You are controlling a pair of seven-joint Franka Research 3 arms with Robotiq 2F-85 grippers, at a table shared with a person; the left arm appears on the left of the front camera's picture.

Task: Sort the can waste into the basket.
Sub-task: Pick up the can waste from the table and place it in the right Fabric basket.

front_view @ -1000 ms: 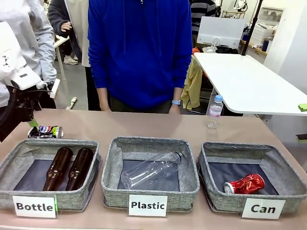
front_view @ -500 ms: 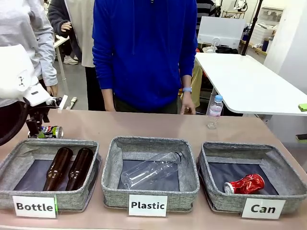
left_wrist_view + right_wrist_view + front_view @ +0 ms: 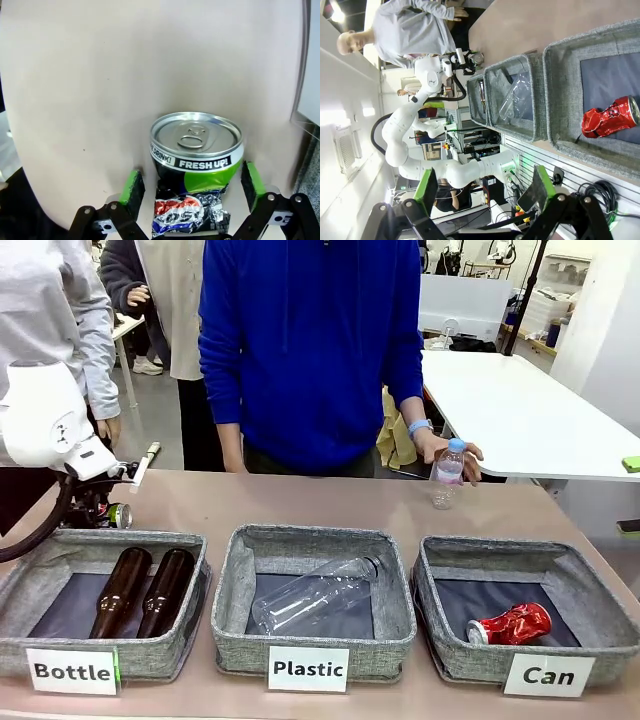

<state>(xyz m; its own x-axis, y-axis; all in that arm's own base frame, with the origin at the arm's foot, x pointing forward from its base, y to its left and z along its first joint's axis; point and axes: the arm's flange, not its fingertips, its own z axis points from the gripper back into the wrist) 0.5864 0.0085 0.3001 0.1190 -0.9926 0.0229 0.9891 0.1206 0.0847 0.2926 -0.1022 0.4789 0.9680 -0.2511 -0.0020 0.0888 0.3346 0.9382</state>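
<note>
Right gripper: jaws wide, empty. Three grey baskets in a row. The basket labelled Can, at right, holds one crushed red can. The Plastic basket holds one clear bottle. The Bottle basket holds two brown bottles. Behind it, the left gripper, jaws wide, straddles one crushed black and green can. A person's hand is on one water bottle. Tan table; white table beyond.

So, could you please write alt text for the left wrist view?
A crushed can lies on the tan table, silver top facing the camera. The left arm's green-padded fingers stand open on either side of it.
</note>
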